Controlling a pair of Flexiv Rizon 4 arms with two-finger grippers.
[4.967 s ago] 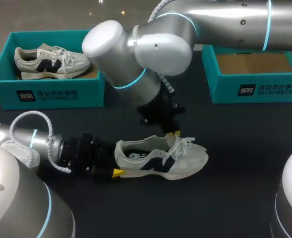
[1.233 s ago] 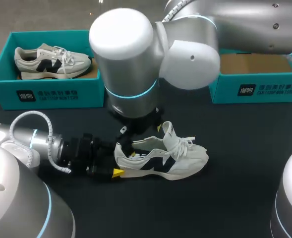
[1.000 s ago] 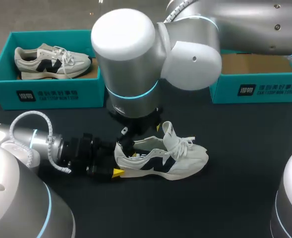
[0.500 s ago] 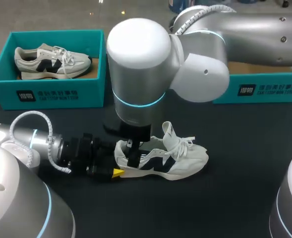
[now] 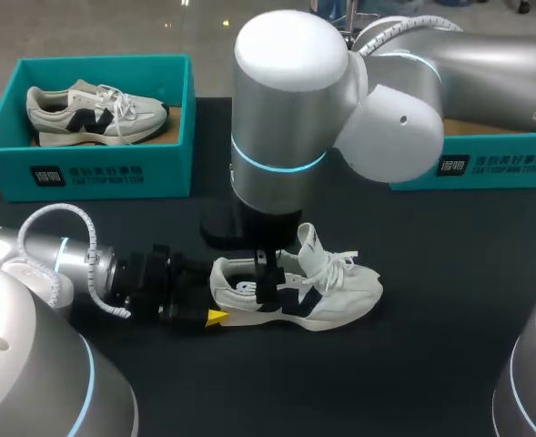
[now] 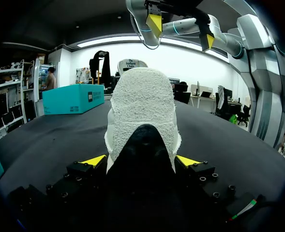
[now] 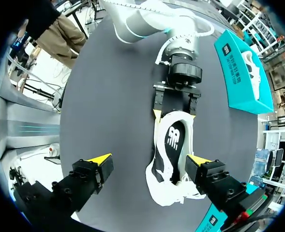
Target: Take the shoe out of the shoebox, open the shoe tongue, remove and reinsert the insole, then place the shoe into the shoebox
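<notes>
Your shoe [image 5: 295, 291] is out, heel pinched by left gripper [image 6: 141, 162]. Tongue [image 5: 309, 244] looks raised. Right gripper [image 7: 148, 160] hangs spread above, insole [image 7: 172, 140] not yet removed.

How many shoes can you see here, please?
2: one shoe lies in the far-left shoebox; the other shoe rests on the table, its heel in the left gripper.

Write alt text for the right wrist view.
A white lace-up sneaker with a dark insole lies on the black table, its heel clamped by the left gripper. The right gripper hangs open above it, yellow tips either side.
</notes>
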